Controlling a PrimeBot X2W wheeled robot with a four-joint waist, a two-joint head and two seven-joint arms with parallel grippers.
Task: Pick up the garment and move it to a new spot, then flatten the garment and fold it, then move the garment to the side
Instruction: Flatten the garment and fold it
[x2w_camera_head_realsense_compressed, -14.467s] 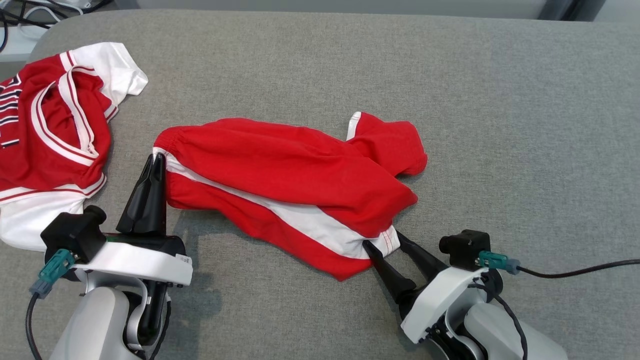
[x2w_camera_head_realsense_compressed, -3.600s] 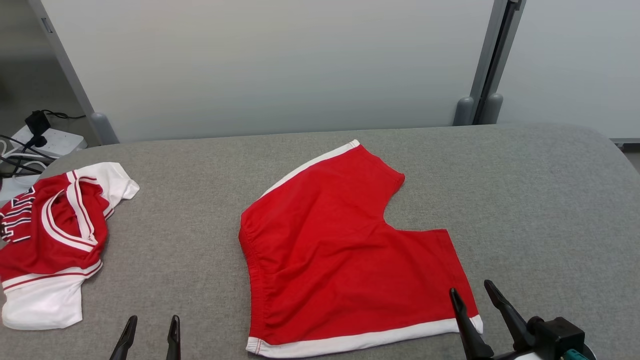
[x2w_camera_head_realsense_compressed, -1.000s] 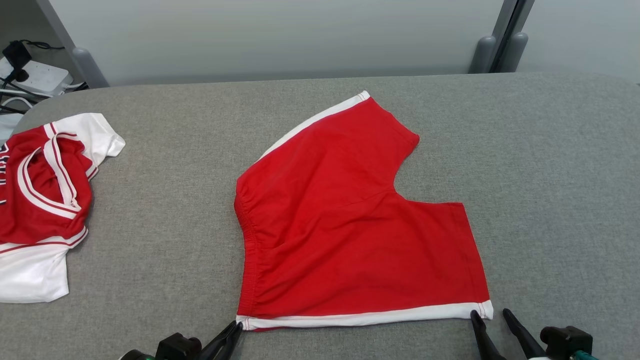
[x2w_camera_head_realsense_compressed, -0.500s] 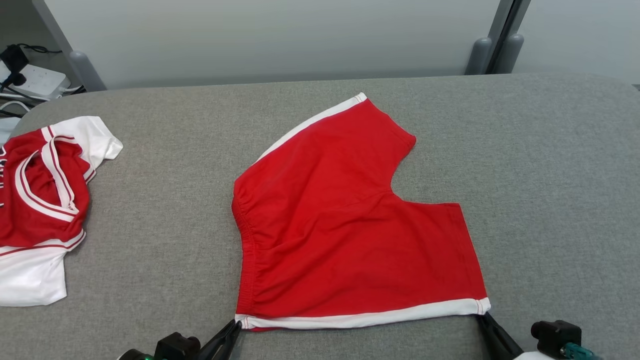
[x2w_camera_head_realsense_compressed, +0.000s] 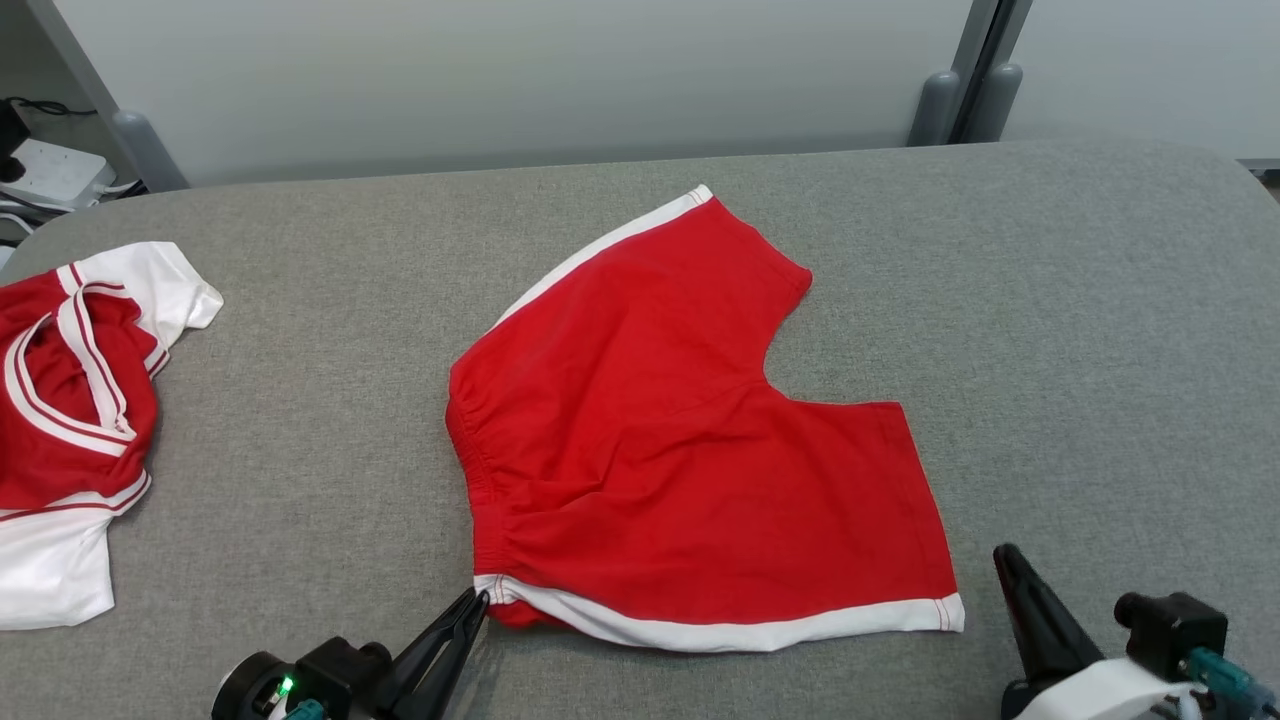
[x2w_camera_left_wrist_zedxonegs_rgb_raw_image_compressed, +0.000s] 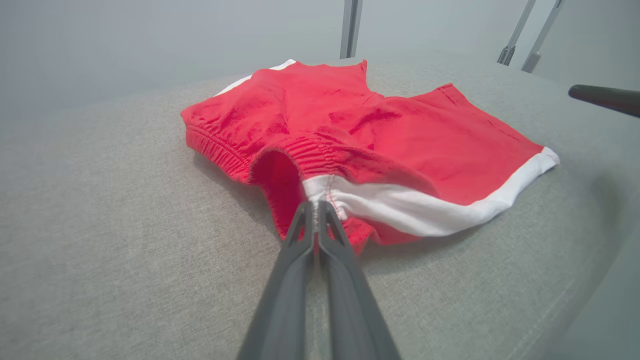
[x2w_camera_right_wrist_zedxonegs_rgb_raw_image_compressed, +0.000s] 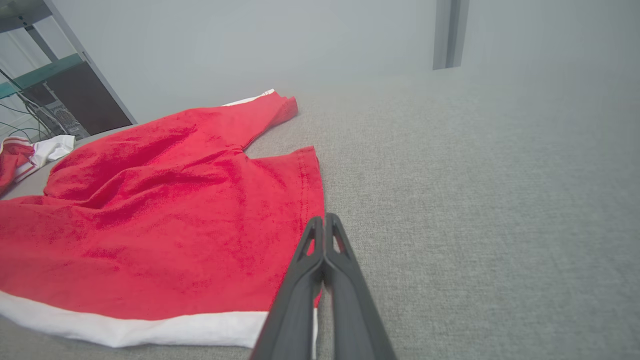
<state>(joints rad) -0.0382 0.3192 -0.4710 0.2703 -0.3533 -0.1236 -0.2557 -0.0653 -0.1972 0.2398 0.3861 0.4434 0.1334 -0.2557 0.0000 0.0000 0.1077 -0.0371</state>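
Mid-counter, the red shorts (x2w_camera_head_realsense_compressed: 690, 440) lie spread on the grey counter (x2w_camera_head_realsense_compressed: 1050, 300), with the near waistband corner bunched up. I have my left pincer (x2w_camera_head_realsense_compressed: 476, 603) clamped on that white-striped corner. My right pincer (x2w_camera_head_realsense_compressed: 1003, 553) is pressed together on nothing, just beside the near hem corner and apart from it. A red-and-white jersey (x2w_camera_head_realsense_compressed: 70, 400) sits far left.

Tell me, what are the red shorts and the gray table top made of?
The red shorts: soft matte knit cloth, maybe cotton; it wrinkles and bunches at the stretchy waistband. The gray table top: looks covered in rough woven fabric, matte, with a speckled weave.
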